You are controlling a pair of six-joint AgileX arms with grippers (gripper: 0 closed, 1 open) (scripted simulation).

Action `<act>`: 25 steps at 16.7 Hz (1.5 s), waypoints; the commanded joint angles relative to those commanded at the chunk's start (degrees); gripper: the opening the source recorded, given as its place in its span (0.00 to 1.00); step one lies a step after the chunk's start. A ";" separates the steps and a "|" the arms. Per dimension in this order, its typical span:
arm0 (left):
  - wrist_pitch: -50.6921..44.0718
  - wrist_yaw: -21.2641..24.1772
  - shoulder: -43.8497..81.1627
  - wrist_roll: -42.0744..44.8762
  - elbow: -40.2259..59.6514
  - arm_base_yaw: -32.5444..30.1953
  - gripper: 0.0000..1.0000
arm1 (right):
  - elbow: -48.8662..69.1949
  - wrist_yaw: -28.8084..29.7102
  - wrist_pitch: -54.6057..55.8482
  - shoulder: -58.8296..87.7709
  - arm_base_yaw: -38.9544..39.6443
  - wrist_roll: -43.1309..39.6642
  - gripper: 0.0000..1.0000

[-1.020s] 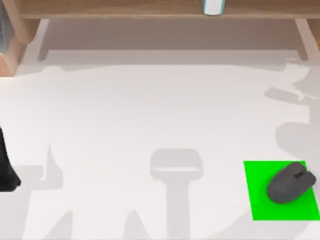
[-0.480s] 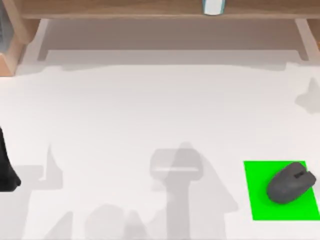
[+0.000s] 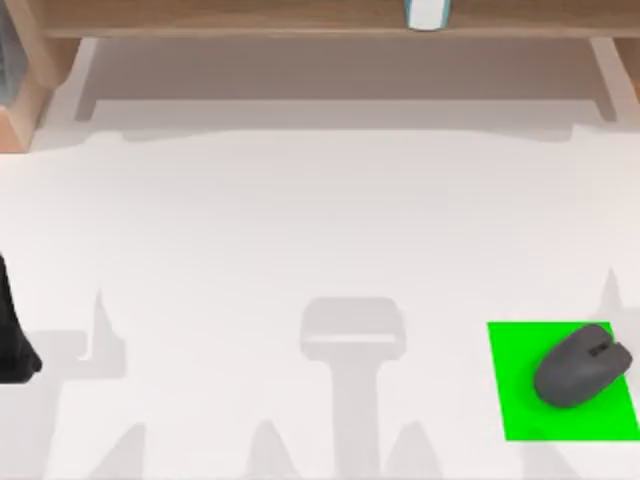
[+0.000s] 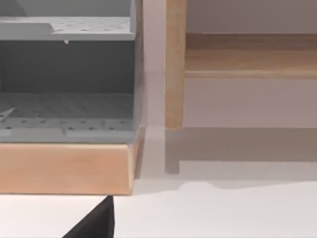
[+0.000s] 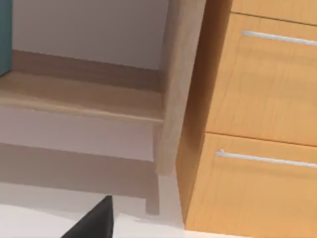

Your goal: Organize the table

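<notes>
Wide white bench, a mouse parked on its green mat

The bench (image 3: 300, 220) spreads plain and white across the top view, with its light wooden shelf frame (image 3: 250, 15) along the far edge and a small white and blue object (image 3: 427, 13) standing on the shelf. Near the front right corner a dark grey mouse (image 3: 580, 367) lies on the bright green mat (image 3: 520, 400), tilted. The left arm (image 3: 12, 340) shows as a dark shape at the bench's left edge. The left wrist view faces a grey perforated rack (image 4: 64, 74) on a wooden base, the right wrist view a wooden drawer unit (image 5: 257, 99) beside a shelf post. I cannot tell whether the left jaws or the right jaws are apart or together
</notes>
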 joint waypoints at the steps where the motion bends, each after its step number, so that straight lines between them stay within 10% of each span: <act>1: 0.00 0.00 0.00 0.00 0.00 0.00 1.00 | -2.59 0.26 -1.16 -3.24 0.75 2.55 1.00; 14: 0.72 -1.07 3.05 0.02 2.32 -0.90 1.00 | -8.76 0.78 -3.40 -10.35 2.48 8.30 1.00; 25: 10.98 -15.46 48.09 0.68 37.33 -15.50 1.00 | -8.76 0.78 -3.40 -10.35 2.48 8.30 1.00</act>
